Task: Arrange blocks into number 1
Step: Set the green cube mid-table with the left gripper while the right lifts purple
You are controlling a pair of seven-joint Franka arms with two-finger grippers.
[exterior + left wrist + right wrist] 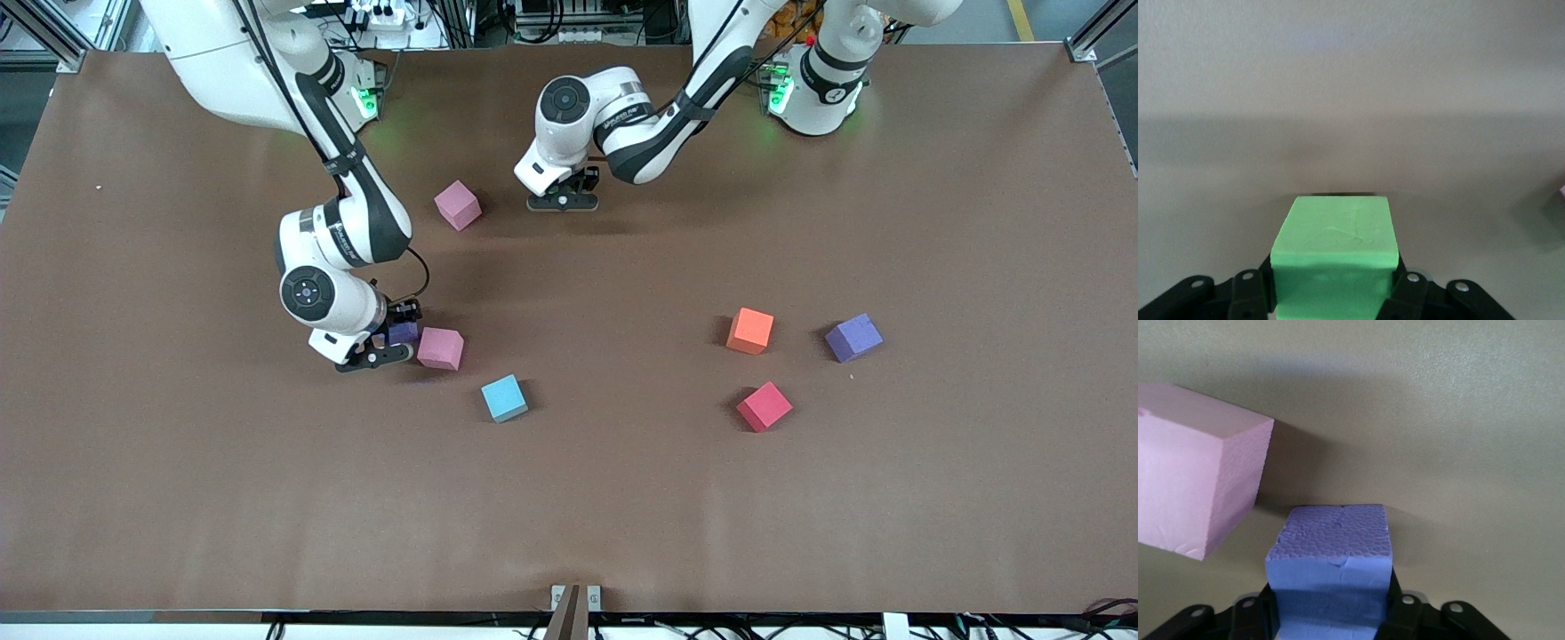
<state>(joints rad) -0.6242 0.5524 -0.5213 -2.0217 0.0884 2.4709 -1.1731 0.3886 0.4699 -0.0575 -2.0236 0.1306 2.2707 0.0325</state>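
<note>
My left gripper (563,191) (1335,297) is shut on a green block (1335,253), low over the table beside a pink block (458,204); the arm hides the green block in the front view. A purple block (403,332) (1331,567) sits between the closing fingers of my right gripper (394,343) (1331,613). It is close beside a second pink block (441,348) (1195,487), and I cannot tell whether the two touch. On the brown table lie a light blue block (504,397), an orange block (750,331), a red block (764,406) and another purple block (853,337).
The brown table mat (569,516) runs wide toward the front camera with its edge along the bottom. The orange, red and loose purple blocks cluster toward the left arm's end. A small bracket (575,597) sits at the front edge.
</note>
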